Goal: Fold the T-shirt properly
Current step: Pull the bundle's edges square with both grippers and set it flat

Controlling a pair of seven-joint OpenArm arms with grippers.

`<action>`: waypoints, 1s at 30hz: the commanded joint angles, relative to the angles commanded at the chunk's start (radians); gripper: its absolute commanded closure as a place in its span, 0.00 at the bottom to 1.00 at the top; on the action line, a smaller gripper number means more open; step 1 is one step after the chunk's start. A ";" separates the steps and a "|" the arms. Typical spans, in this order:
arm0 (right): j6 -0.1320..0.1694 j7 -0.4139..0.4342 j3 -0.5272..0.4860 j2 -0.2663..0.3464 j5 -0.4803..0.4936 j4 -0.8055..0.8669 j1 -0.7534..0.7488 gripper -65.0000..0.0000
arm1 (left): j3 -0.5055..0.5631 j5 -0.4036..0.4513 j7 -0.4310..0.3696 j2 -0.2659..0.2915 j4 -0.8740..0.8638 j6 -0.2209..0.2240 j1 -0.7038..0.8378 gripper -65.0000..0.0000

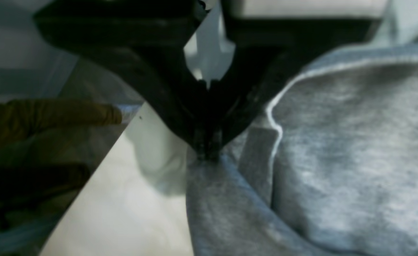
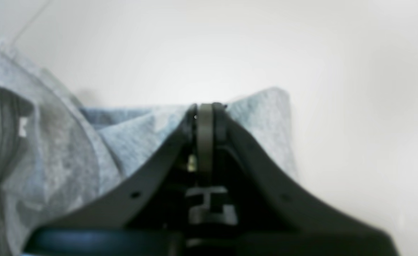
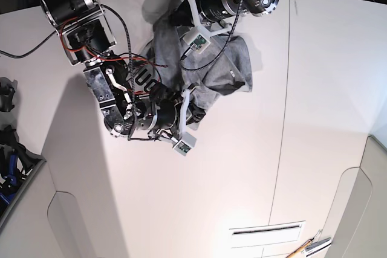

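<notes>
The shirt lies bunched at the table's far edge; soft and limp, it looks best taken by hems or seams. The left gripper and the right gripper each pinch its cloth.

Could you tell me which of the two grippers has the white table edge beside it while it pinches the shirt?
The left gripper: beside its T-shirt pinch the table ends; the right gripper shows only tabletop.

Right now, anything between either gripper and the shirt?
No. The left gripper and the right gripper are each shut on a fold of the shirt. Nothing visible sits between them.
</notes>
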 joint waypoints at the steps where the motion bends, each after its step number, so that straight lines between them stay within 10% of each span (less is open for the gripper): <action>1: 0.000 -0.021 0.000 0.010 0.028 0.000 0.000 1.00 | -0.010 0.009 0.000 -0.011 0.000 0.019 -0.016 1.00; 12: 0.002 -0.171 0.164 0.120 0.231 0.208 -0.169 1.00 | -0.227 0.168 -0.002 -0.029 -0.002 0.175 -0.201 1.00; 25: 0.004 -0.220 0.502 0.120 0.277 0.372 -0.285 1.00 | -0.302 0.063 0.027 -0.064 0.211 0.173 -0.148 1.00; 30: 0.005 -0.220 0.505 0.122 0.276 0.371 -0.286 1.00 | -0.302 -0.037 0.057 -0.079 0.291 0.105 -0.079 1.00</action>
